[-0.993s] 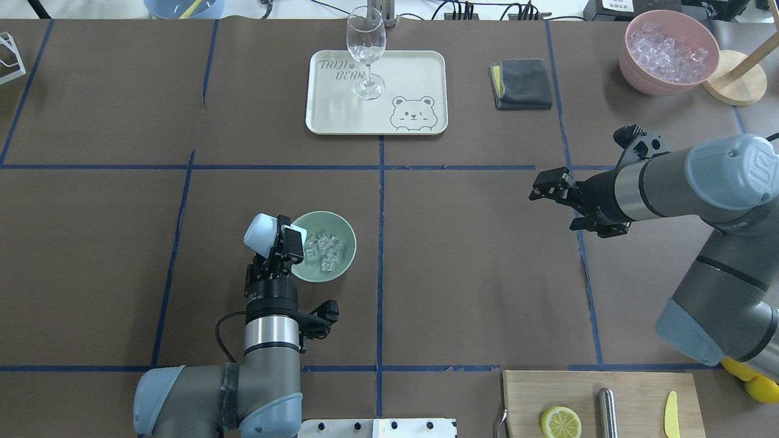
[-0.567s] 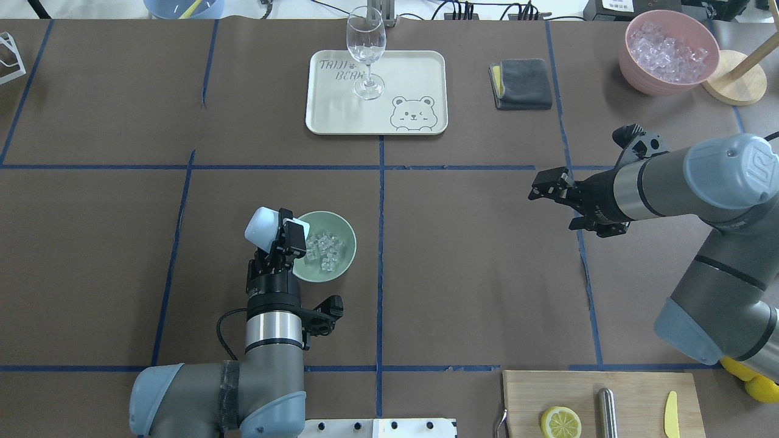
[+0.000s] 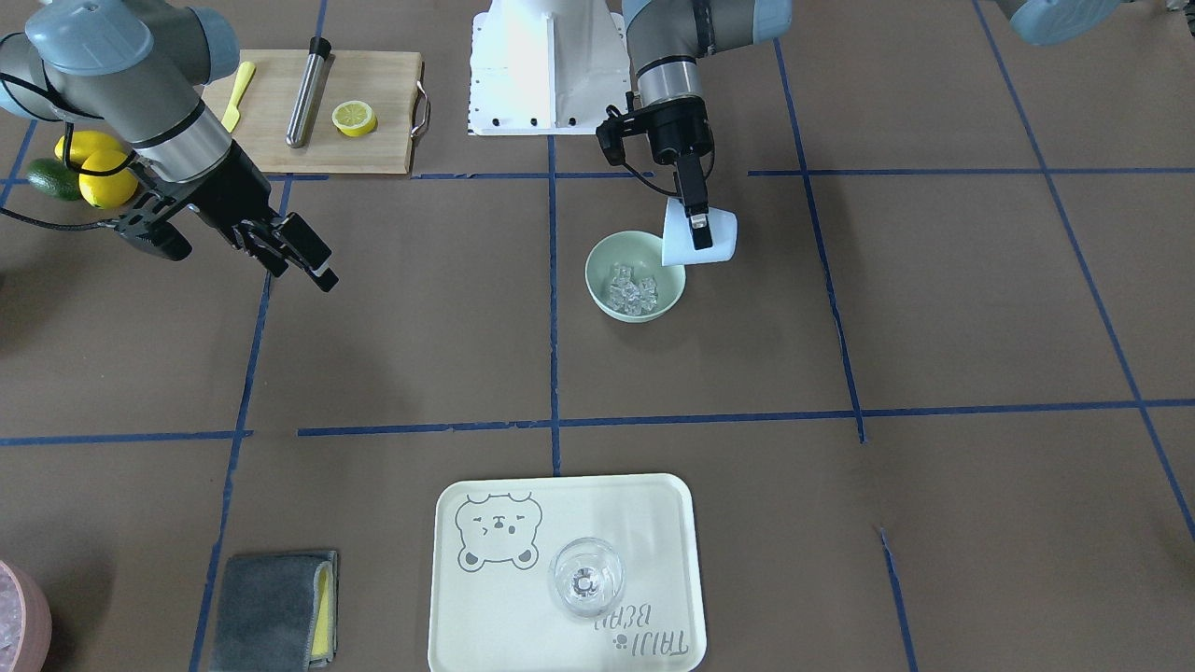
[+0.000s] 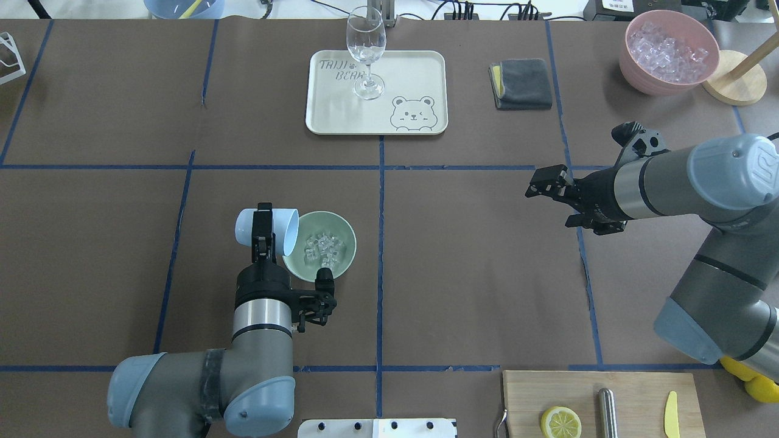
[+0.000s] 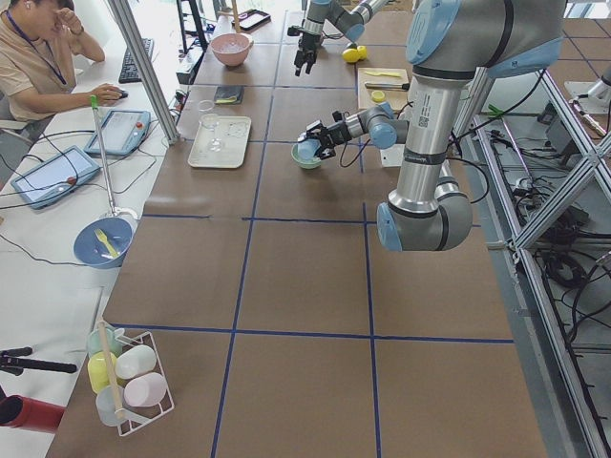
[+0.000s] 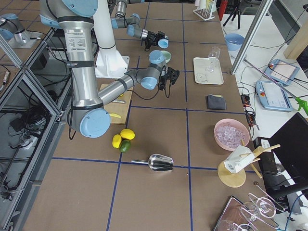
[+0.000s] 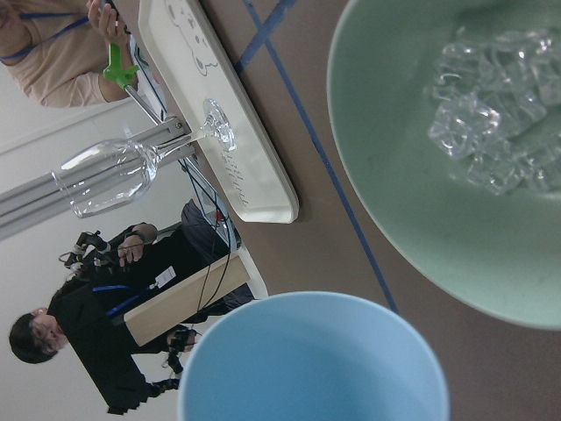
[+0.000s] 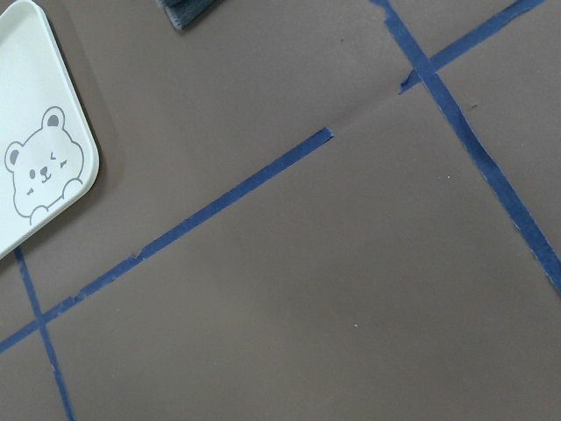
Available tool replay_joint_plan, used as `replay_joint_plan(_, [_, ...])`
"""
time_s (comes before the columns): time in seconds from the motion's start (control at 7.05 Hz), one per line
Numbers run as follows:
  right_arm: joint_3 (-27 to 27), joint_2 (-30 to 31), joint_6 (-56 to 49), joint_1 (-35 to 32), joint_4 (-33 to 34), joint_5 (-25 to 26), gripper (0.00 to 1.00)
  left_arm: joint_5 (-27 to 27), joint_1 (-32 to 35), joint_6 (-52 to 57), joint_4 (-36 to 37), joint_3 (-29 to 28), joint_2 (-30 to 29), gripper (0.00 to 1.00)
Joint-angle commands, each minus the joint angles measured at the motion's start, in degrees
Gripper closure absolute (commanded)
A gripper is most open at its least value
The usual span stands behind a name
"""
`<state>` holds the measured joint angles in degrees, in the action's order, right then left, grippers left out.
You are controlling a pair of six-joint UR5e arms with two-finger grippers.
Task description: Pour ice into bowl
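Observation:
The pale green bowl (image 4: 344, 263) (image 3: 597, 280) stands left of the table's middle, with a small heap of clear ice (image 4: 321, 248) (image 3: 633, 287) inside. My left gripper (image 4: 265, 226) (image 3: 698, 231) is shut on a light blue cup (image 4: 277, 231) (image 3: 714, 241). The cup lies sideways just above the bowl's left rim, mouth toward the bowl. In the left wrist view the cup (image 7: 316, 360) shows no ice, and the bowl (image 7: 421, 237) and ice (image 7: 491, 132) sit beyond it. My right gripper (image 4: 551, 205) (image 3: 301, 271) hovers open and empty far to the right.
A cream tray (image 4: 420, 67) with a wine glass (image 4: 366, 42) stands at the back centre, and a grey cloth (image 4: 522, 83) lies to its right. A pink container of ice (image 4: 668, 52) sits back right. A cutting board (image 4: 633, 389) with a lemon half lies front right.
My left wrist has turned the cup from tipped mouth-down over the bowl to lying level, and the arm has drawn back a little. The right arm has barely moved.

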<state>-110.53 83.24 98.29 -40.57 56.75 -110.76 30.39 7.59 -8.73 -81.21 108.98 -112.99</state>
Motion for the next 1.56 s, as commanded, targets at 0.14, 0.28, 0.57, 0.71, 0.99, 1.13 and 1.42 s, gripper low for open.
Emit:
replay_joint_plan(0.14, [0.1,-0.3,-1.3,0.0,-0.3,0.1,0.0,6.1,0.9,-43.1,-0.1,4.6,6.7,1.0])
replay_joint_plan(0.28, [0.0,-0.4,-1.6,0.0,-0.3,0.2,0.0,6.0,1.0,-51.6,-0.2,4.7,7.6,1.0])
replay_joint_plan(0.57, [0.0,-0.4,-4.2,-0.5,-0.2,0.3,0.0,5.7,1.1,-64.3,-0.8,5.5,12.3,1.0])
replay_joint_plan(0.71, [0.0,-1.7,-4.8,-0.6,-0.2,0.2,0.0,5.6,1.2,-68.6,-0.8,5.0,14.4,1.0])
replay_joint_plan(0.99, [0.1,-2.1,-4.9,-0.6,-0.2,0.1,0.0,2.3,1.3,-79.7,-2.0,2.7,20.9,1.0])
replay_joint_plan(1.13, [0.1,-2.4,-4.9,-0.4,-0.2,0.1,0.0,1.4,1.4,-82.2,-5.9,1.1,21.8,1.0])
replay_joint_plan(1.42, [0.1,-3.1,-4.9,-0.5,-0.2,-0.1,0.0,1.0,1.8,-88.4,-11.0,0.7,26.2,1.0])
